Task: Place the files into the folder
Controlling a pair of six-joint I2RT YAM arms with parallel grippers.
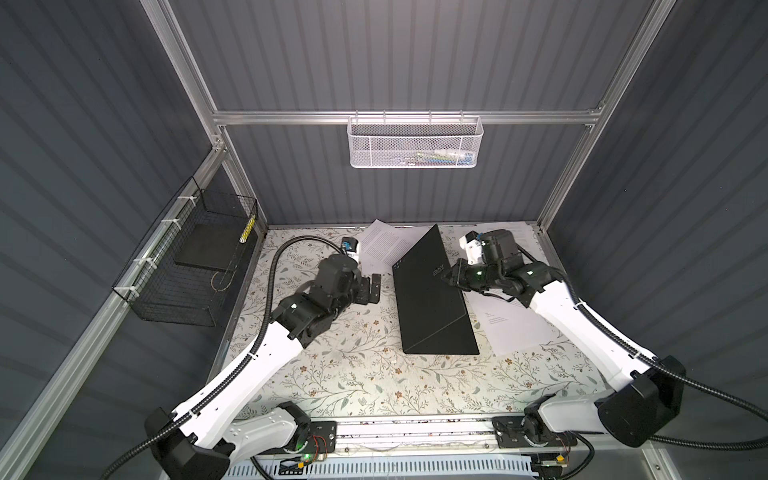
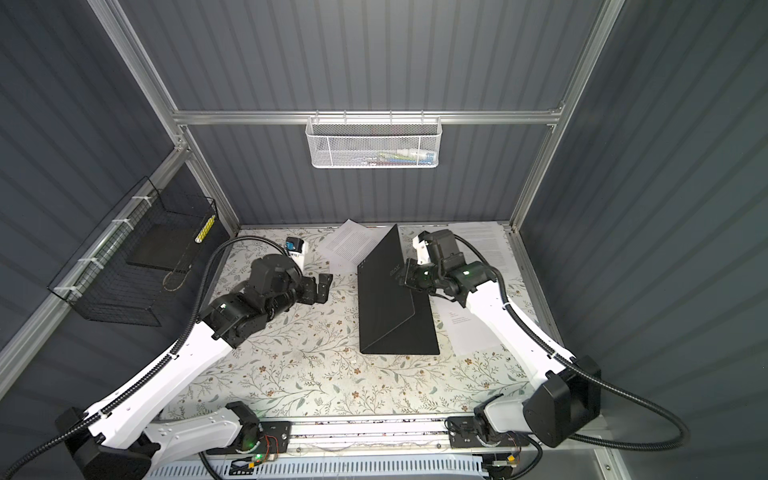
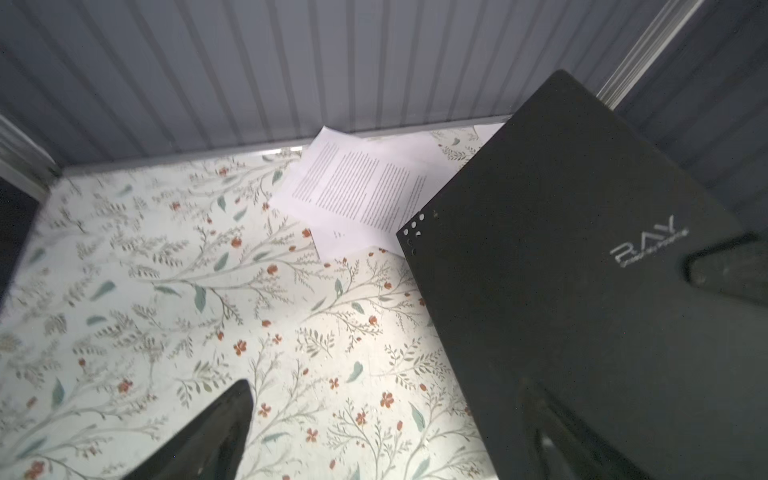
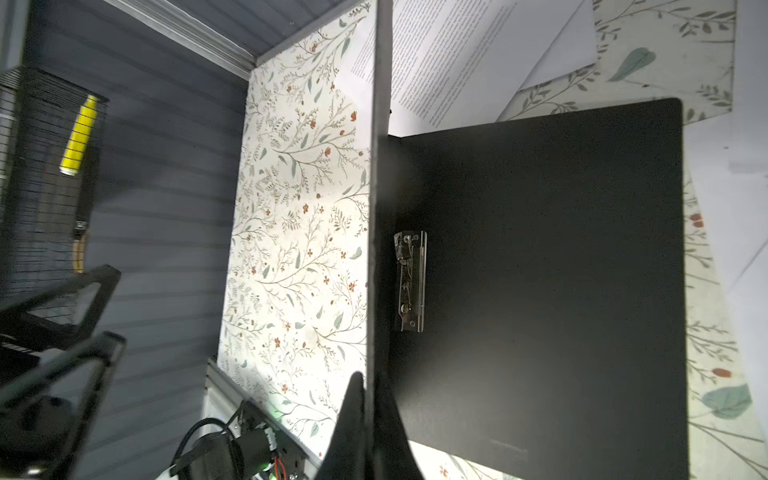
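One tight pinch by the right claw (image 1: 449, 276) holds the folder (image 1: 432, 320) cover up at mid worktop (image 1: 353, 374), the left claw (image 1: 370, 289) wide open and empty beside it, so a slip could shut it before the files (image 1: 384, 243), far and right, go in.

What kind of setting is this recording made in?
Probably a lab robot cell, not an office: an aluminium frame with grey ribbed walls encloses a floral-covered table.

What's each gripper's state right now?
Left gripper: jaws open, empty.
Right gripper: jaws shut on the folder cover, holding it raised.
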